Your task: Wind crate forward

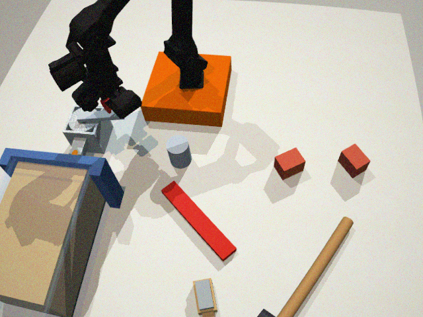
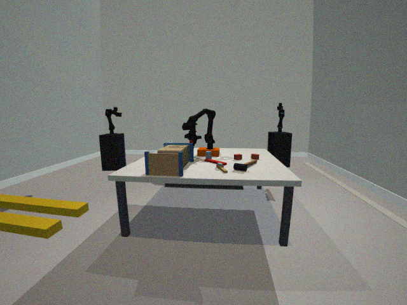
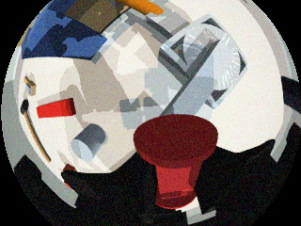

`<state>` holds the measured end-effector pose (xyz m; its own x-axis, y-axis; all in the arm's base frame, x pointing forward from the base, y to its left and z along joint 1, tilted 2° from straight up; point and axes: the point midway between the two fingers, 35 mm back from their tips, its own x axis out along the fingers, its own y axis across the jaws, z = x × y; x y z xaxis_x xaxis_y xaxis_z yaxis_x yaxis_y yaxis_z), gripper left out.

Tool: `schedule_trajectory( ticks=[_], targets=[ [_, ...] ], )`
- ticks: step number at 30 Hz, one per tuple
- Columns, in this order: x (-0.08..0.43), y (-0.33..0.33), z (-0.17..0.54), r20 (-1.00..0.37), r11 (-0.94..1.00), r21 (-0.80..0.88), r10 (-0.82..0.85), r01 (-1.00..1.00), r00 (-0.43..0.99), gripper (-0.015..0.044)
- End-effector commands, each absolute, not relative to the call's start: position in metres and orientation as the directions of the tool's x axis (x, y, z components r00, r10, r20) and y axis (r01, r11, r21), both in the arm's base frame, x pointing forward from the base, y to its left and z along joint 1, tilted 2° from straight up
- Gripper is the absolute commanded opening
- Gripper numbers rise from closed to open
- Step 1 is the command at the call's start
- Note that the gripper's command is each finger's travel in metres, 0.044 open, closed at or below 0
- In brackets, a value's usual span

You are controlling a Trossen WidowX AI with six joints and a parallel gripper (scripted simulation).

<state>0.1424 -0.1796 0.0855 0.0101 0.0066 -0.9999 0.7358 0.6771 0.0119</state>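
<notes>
Seen from above, where the tan crate [image 1: 51,266] [image 2: 173,149] sits in the guard cubby behind the blue frame [image 1: 51,158] [image 2: 179,143] [image 3: 71,44], it looks flat, though I cannot tell whether its front touches. Toward 1 o'clock from it stands the winch [image 1: 80,133] [image 3: 242,75], with the handle [image 1: 98,115] [image 3: 190,96] over its top and pointing to 3 o'clock. The gripper [image 1: 107,104] [image 2: 191,139] [image 3: 168,135] is closed partway around the handle's red knob [image 1: 106,105] [image 3: 174,138]. The key seems seated, but its hole is hidden. Winding looks to be the step in hand. Should the wrist lift or lean during the turn, the key could climb out; a knob binding in the fingers could drag the handle sideways. Overwinding after contact might make the crate tip or ride up. Toward 4 o'clock from the winch, the grey cylinder [image 1: 179,153] [image 2: 208,154] [image 3: 88,142] could be knocked by a low elbow or careless withdrawal.
</notes>
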Motion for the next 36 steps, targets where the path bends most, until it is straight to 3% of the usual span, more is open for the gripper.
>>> schedule_trajectory(
  ticks=[1,19,36],
  targets=[
    [0.129,-0.179,0.088,-1.0,0.673,-0.008,0.001,0.74,-0.012,0.0],
    [0.119,-0.183,0.085,-1.0,0.686,0.023,0.015,0.727,0.017,0.0],
    [0.118,-0.183,0.085,-1.0,0.686,0.023,0.015,0.727,0.017,0.044]
  ],
)
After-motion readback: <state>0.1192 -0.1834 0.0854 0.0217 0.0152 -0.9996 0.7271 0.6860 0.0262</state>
